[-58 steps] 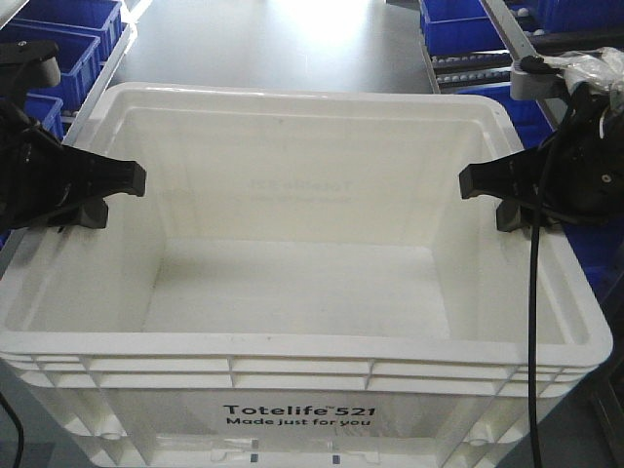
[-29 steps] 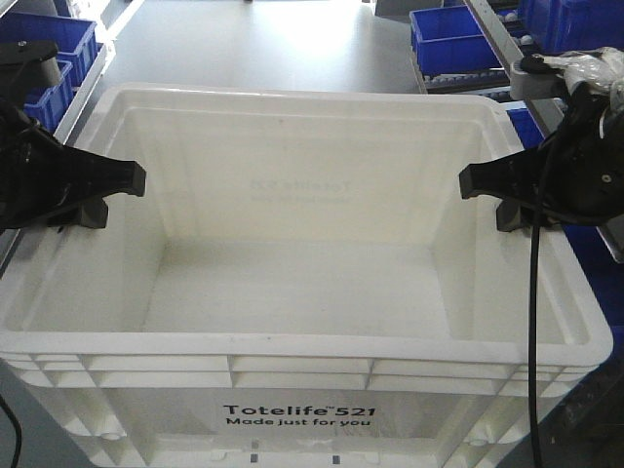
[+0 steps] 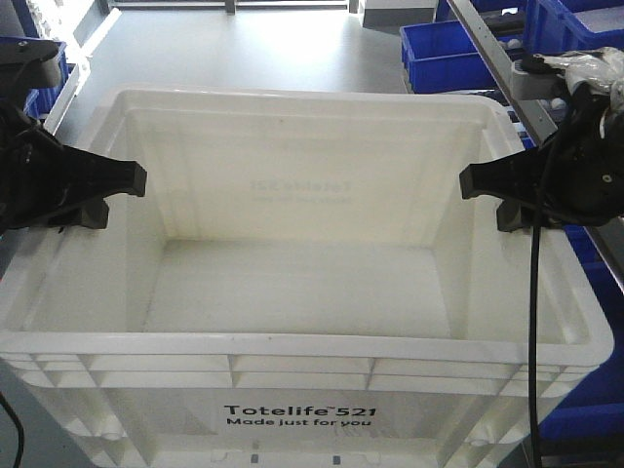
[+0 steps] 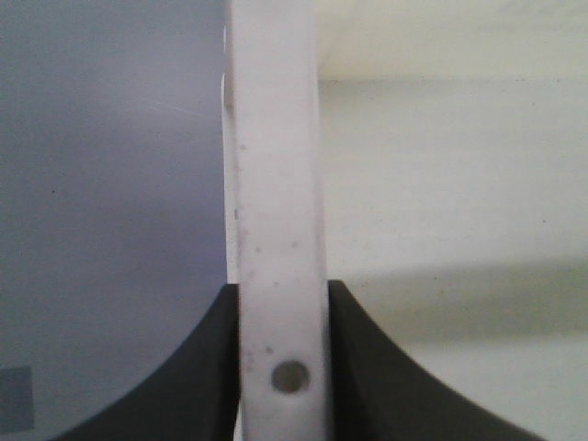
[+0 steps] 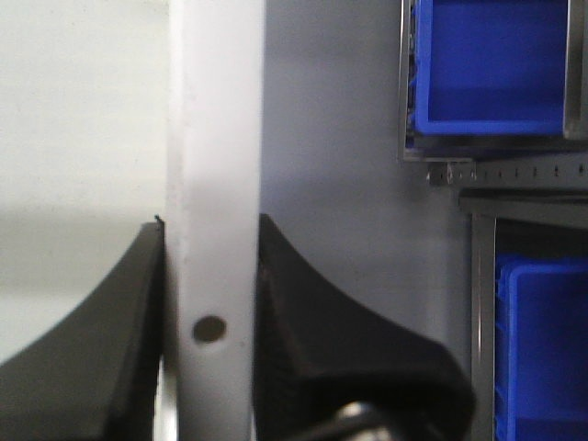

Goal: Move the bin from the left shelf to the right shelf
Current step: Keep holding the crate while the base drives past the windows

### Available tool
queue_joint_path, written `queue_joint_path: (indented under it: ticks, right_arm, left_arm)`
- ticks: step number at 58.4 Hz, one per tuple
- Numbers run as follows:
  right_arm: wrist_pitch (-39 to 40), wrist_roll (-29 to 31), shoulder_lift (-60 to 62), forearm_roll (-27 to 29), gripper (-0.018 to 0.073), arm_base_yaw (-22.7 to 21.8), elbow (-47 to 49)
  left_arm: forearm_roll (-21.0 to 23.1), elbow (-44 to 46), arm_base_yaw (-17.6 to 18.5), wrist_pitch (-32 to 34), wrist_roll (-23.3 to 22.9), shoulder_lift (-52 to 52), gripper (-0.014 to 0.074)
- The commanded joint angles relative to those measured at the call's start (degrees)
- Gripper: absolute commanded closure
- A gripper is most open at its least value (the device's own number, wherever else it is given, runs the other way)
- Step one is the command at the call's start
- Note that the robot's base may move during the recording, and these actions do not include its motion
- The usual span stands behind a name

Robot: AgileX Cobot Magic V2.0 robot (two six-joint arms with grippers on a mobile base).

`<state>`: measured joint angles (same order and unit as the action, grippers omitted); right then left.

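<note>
The large white rectangular plastic bin (image 3: 292, 244), with a ribbed rim and the black print "Totelife 521 Made just for you" on its near wall, fills the front view. It sits between the two arms, over a grey floor (image 3: 244, 49). What carries it from below cannot be seen.

The left gripper (image 3: 109, 187) pinches the bin's left rim. In the left wrist view its black fingers (image 4: 197, 367) press against both sides of the white rim (image 4: 276, 165).

The right gripper (image 3: 492, 187) pinches the right rim the same way, one finger inside the wall and one outside, touching the rim (image 5: 216, 129).

Blue plastic bins (image 3: 450, 51) stand on a metal shelf (image 3: 497, 58) beyond the far right corner. A black cable (image 3: 531, 322) hangs down by the right wall.
</note>
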<state>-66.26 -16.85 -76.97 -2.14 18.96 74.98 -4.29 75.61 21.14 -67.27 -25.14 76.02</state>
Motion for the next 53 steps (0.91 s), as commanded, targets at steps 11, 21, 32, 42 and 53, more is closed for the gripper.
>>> queue_joint_path:
  ticks: [11, 21, 32, 42, 53]
  right_arm:
    - [3.5, 1.2, 2.0, -3.3, 0.0559, -0.2, 2.0]
    - [3.4, 1.2, 2.0, -3.3, 0.0559, -0.2, 2.0]
    - [3.4, 1.2, 2.0, -3.3, 0.0559, -0.2, 2.0]
    - [3.4, 1.2, 2.0, -3.3, 0.0559, -0.2, 2.0]
    - [3.4, 1.2, 2.0, -3.3, 0.0559, -0.2, 2.0]
  left_arm:
    - [-0.3, 2.1, 0.3, 5.1, 0.5, -2.6, 0.0603]
    - [-0.3, 2.1, 0.3, 5.0, 0.5, -2.6, 0.0603]
    - [-0.3, 2.1, 0.3, 5.0, 0.5, -2.6, 0.0603]
    - [-0.3, 2.1, 0.3, 5.0, 0.5, -2.6, 0.0603]
    - [-0.3, 2.1, 0.3, 5.0, 0.5, -2.6, 0.0603]
